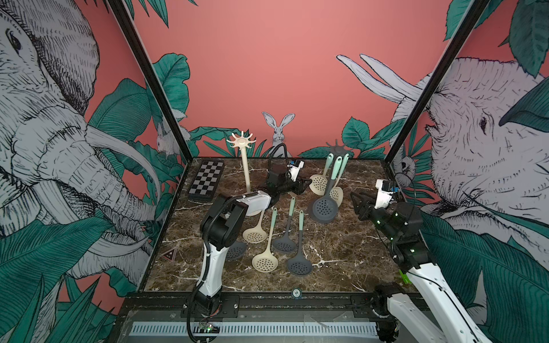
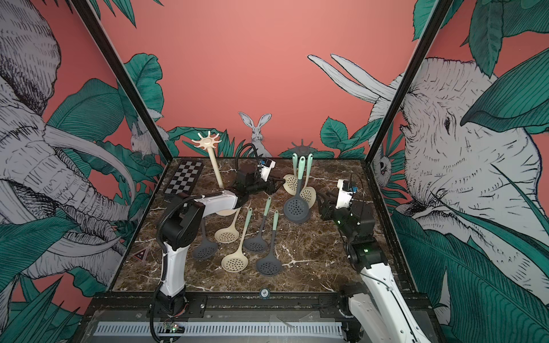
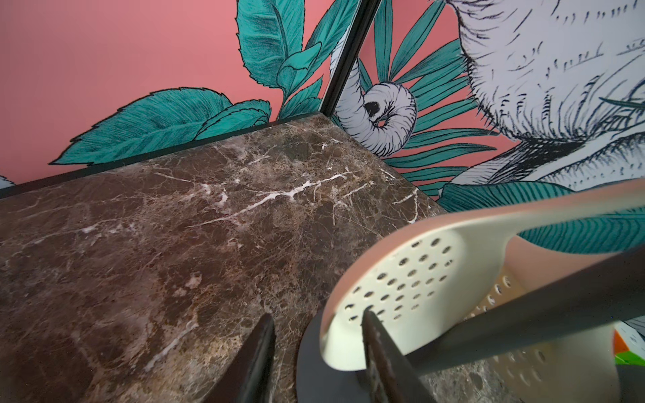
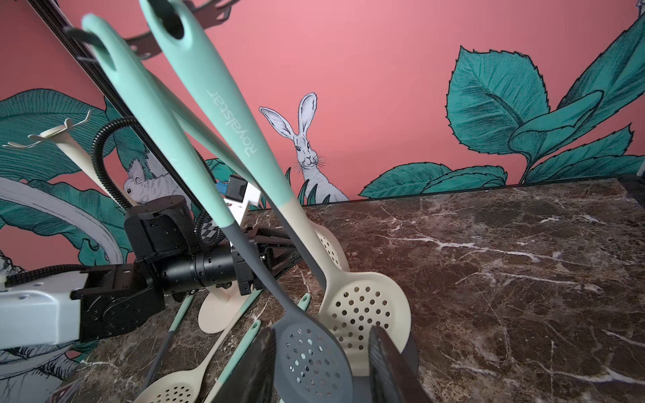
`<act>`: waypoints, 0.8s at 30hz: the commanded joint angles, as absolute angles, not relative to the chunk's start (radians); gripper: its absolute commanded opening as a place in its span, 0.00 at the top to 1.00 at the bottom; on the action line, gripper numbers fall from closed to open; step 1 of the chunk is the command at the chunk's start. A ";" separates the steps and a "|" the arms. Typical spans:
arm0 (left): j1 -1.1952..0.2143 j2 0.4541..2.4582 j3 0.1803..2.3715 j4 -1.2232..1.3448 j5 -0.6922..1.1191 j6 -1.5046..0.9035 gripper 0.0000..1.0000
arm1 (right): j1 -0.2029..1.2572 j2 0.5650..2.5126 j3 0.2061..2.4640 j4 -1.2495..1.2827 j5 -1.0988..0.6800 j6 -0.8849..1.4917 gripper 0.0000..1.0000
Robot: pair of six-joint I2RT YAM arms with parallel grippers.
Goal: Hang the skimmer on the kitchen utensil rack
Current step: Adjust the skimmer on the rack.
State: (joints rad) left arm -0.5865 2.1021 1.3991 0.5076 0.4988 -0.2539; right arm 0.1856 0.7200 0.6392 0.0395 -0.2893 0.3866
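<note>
Near the rack (image 1: 336, 147), left pincer (image 3: 317, 315) and right pincer (image 4: 323, 330) are hanging released; the cream skimmer (image 1: 265, 262) is probably weighing little, gripping best along its handle (image 1: 270, 234).

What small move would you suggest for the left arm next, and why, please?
I would probably draw the left gripper back from the grey rack. Its fingers stand apart with nothing between them, close beside a cream skimmer already hanging there, so that one looks done, while a grey skimmer lies waiting on the table.
</note>
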 commanded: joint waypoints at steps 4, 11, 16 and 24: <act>-0.560 2.126 1.443 0.614 0.649 -0.293 0.63 | 0.178 0.725 0.625 0.083 -0.302 0.398 0.57; -0.558 2.160 1.473 0.626 0.716 -0.299 0.69 | 0.176 0.733 0.623 0.092 -0.303 0.403 0.57; -0.557 2.180 1.496 0.595 0.733 -0.286 0.72 | 0.174 0.741 0.620 0.097 -0.304 0.407 0.57; -0.558 2.183 1.499 0.567 0.740 -0.261 0.91 | 0.172 0.756 0.616 0.113 -0.308 0.411 0.57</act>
